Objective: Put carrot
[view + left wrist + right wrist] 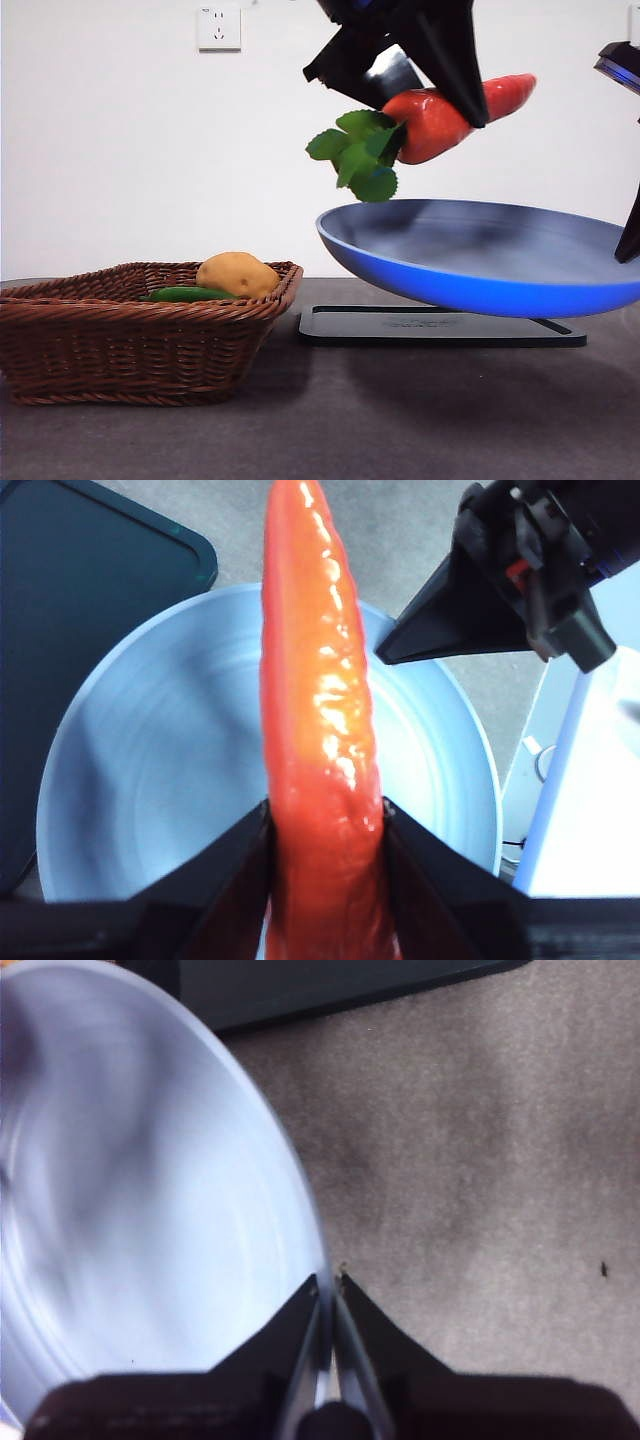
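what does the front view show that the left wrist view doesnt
Only the front view shows the wicker basket with the potato and cucumber, the carrot's green leaves, and the wall socket. Only the left wrist view shows the left claw shut on the carrot from both sides. Both show the carrot held in the air above the blue plate, which the right claw holds by its rim.

The carrot (320,730) runs off the wrist picture's edge; the left gripper's fingers are blurred.

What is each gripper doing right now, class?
Left gripper: shut on the carrot, above the blue plate.
Right gripper: shut on the blue plate's rim.
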